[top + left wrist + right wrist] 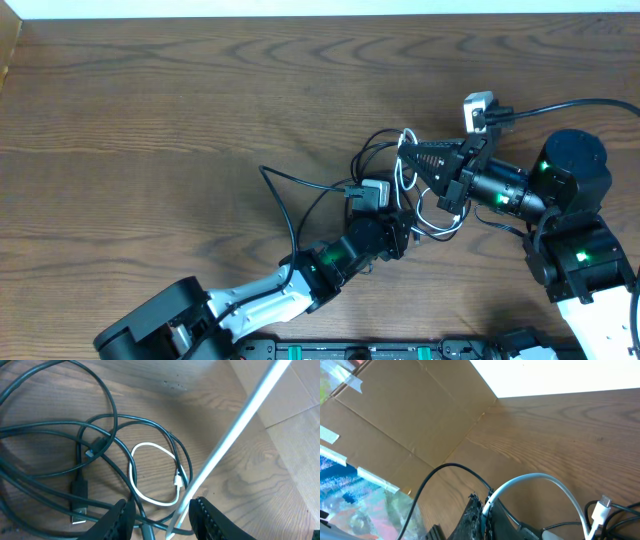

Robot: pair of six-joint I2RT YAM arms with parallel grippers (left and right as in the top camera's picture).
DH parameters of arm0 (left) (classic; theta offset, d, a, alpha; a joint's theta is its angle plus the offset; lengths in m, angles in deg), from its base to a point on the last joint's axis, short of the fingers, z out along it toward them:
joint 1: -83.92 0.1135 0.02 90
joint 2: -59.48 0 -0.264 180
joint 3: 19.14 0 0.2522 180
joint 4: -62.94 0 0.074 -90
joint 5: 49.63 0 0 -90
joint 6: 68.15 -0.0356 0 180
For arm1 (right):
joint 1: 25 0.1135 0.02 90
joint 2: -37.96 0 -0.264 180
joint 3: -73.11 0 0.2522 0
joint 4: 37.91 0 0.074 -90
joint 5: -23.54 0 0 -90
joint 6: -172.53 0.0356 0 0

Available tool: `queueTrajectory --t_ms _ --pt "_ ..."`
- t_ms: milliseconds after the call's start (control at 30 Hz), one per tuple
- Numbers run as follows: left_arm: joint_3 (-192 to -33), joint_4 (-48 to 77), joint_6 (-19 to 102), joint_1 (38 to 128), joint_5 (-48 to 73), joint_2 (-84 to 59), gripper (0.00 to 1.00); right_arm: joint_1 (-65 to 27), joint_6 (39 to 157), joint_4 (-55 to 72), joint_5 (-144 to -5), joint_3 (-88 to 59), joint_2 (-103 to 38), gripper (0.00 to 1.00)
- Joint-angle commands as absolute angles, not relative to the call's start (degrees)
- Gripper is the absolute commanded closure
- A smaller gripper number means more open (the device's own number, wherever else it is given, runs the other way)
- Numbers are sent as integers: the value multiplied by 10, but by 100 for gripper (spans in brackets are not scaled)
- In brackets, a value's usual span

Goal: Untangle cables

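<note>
Dark wood-grain table — cardboard panel along edge, bright white beyond.

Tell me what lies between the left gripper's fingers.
In the left wrist view, a taut white cable and a black cable run between the fingers of the left gripper.

On table, right of centre: tangle of cables, between left gripper at near side and right gripper behind; one loop trailing left.
</note>
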State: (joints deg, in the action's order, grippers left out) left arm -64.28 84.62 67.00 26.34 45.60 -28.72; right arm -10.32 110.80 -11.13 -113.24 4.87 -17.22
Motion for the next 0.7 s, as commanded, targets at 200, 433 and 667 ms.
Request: queueTrajectory --t_ms 200,433,667 --pt "-646 869 667 262 459 -307 61 -106 1113 -111 -1140 47 -181 98" --pt "-646 877 667 262 460 -307 65 -106 1119 -110 -1140 47 -193 99" --pt "-646 877 667 262 460 -308 87 -106 1123 -111 -1140 47 -201 98"
